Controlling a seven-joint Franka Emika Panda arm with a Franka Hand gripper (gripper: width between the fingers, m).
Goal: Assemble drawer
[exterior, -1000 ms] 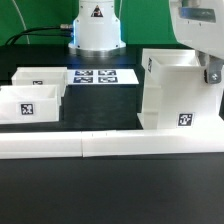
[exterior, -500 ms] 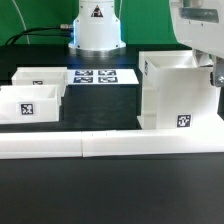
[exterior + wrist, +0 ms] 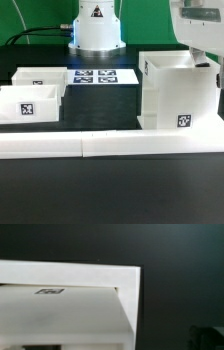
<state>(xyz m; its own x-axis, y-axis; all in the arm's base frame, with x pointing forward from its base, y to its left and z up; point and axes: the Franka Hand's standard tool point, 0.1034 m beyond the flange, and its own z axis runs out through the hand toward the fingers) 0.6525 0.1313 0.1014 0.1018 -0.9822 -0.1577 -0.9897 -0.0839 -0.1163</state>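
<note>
Big white drawer box (image 3: 178, 95) on the black desk (image 3: 110, 190), at the exterior view's right. Upright, open at the top, with a black-and-white tag (image 3: 186, 121) on its front. Small open boxes (image 3: 30, 105) well apart from it, at the exterior view's left. Marker board (image 3: 97, 76) flat on the desk near the robot's base (image 3: 97, 30).

Looks light, hard and stiff. Probably smooth plastic, so maybe a bit slippery. Thin walls. Best to pinch one wall near the top rim, close to a corner, and squeeze gently. Could tip or slide if pushed from the side.

Tool (image 3: 206, 62) up by the box's top edge, at the exterior view's far right, partly cut off by the picture's edge. Cannot tell if open, closed or pinching the wall.

From the exterior view: the whole desk, all the parts, the place of the arm. From the wrist view: only one corner of the drawer box (image 3: 120, 277) seen from above, with a white rim and an outer tag (image 3: 48, 291) hidden from the exterior view. No clear sight of the fingers there either.
</note>
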